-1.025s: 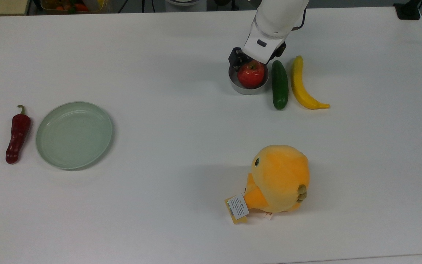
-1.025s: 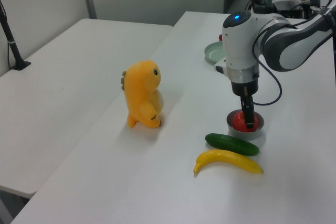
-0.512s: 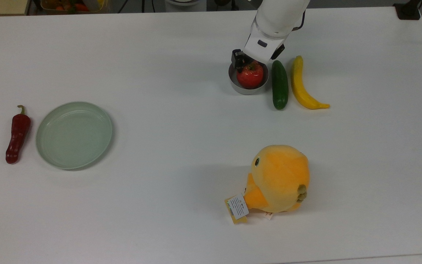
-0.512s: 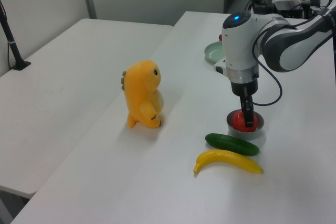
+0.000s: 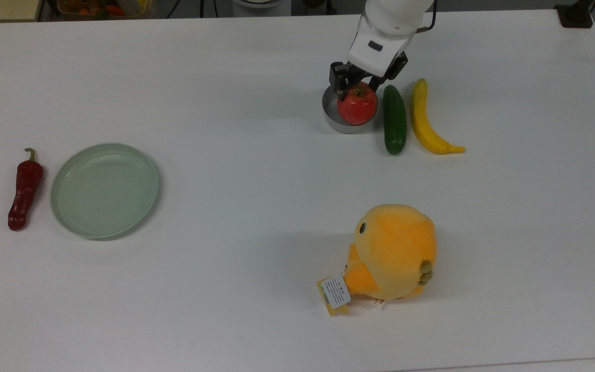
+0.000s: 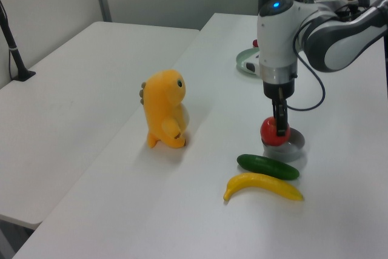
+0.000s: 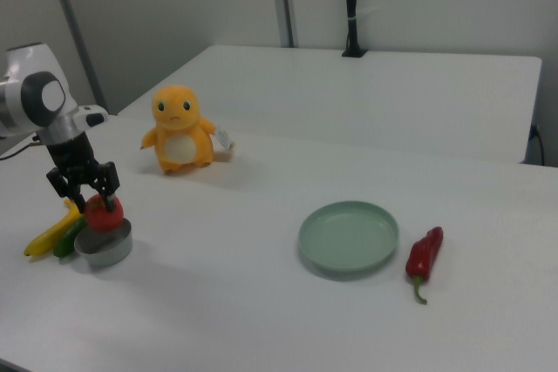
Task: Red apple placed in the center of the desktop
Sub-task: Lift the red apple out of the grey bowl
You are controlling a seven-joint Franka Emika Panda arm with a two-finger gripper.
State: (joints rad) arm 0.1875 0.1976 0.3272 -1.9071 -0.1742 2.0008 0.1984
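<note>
The gripper (image 5: 358, 89) was closed on the red apple (image 5: 357, 107), holding it just above a small metal tin (image 5: 332, 120) beside the cucumber (image 5: 394, 119) on the desktop (image 5: 256, 155).

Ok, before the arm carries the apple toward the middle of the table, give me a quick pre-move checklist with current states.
1. Grip: gripper closed on the red apple near its top: ok.
2. Lift: apple raised above the metal bowl in the right view: ok; full rim clearance: cannot tell.
3. Neighbours: cucumber and banana lie on the top view's right, away from the centre: ok.
4. Destination: desktop centre bare: ok.
5. Plush toy stands below centre in the top view, off a direct path: ok.
</note>
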